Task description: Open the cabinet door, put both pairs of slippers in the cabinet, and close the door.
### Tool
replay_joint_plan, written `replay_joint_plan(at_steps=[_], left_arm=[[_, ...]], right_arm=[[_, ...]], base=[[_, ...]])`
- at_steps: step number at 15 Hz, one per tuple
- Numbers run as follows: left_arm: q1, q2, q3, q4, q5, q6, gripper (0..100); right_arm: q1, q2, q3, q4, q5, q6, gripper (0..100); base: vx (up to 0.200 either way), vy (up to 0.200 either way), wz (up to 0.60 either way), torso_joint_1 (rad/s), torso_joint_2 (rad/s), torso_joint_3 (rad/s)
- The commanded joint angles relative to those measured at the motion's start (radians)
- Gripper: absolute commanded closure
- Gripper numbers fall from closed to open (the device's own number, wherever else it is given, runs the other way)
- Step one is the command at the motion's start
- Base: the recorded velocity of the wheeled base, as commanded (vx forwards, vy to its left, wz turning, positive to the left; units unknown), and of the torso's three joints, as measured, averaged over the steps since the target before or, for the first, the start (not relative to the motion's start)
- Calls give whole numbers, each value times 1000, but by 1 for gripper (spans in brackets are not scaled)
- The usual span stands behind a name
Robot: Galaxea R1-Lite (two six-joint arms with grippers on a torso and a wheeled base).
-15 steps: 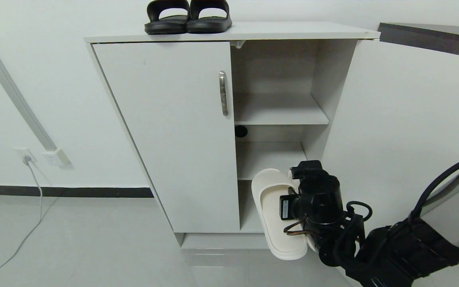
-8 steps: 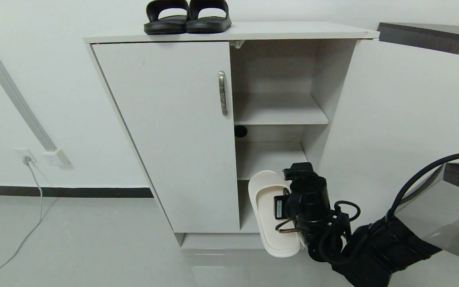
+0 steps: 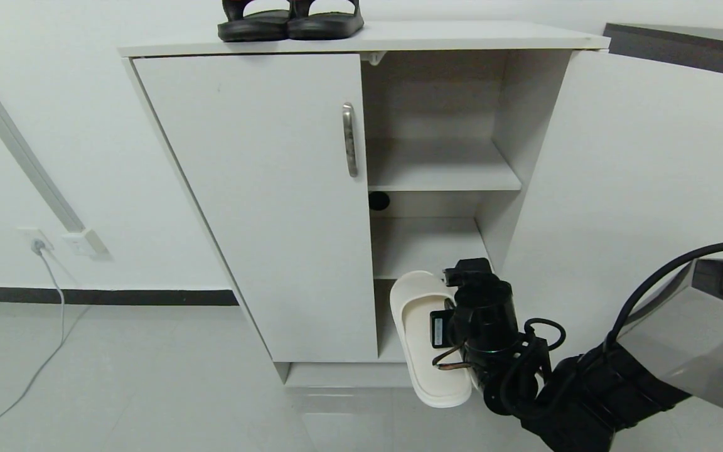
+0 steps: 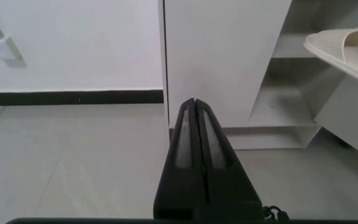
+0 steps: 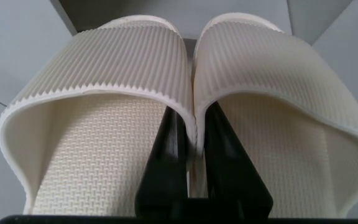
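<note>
A pair of white slippers (image 3: 421, 333) hangs side by side in front of the lowest compartment of the white cabinet (image 3: 255, 188), toes toward it. My right gripper (image 5: 193, 134) is shut on the white slippers' (image 5: 104, 81) two inner strap edges, pinched together. A pair of black slippers (image 3: 289, 22) sits on the cabinet top at the left. The right door (image 3: 637, 169) stands open; the left door with its metal handle (image 3: 349, 139) is closed. My left gripper (image 4: 194, 106) is shut and empty above the floor, left of the cabinet opening, with a white slipper (image 4: 347, 46) off to its side.
Bare shelves (image 3: 440, 169) show inside the open half, with a dark round hole (image 3: 378, 201) in the back panel. A wall socket and cable (image 3: 38, 248) are at the far left. Open floor (image 3: 148, 389) lies before the cabinet. Grey furniture (image 3: 681, 41) stands behind the open door.
My right gripper has carried the white slippers a little to the left, toward the bottom opening. The head camera has also shifted slightly, so the cabinet sits higher in view.
</note>
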Motion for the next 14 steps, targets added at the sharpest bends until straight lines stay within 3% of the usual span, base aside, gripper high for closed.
replay_joint_plan(at_steps=[1,10,13,14], left_arm=[[0,2,0,0,0,0,100],[0,2,0,0,1,0,100],[0,2,-1,0,0,0,100],[0,2,0,0,0,2,100]], right_arm=[[0,-1,0,0,0,0,100],[0,-2,4,-28,-2,-3,100],[0,-11,21,-108,-8,-52,100],[0,-13,46,-198,-8,-104,100]], base=[[0,0,0,2,-2,-183],[0,0,0,3,3,-194],[0,0,0,2,-1,-201],[0,0,0,2,2,-198]])
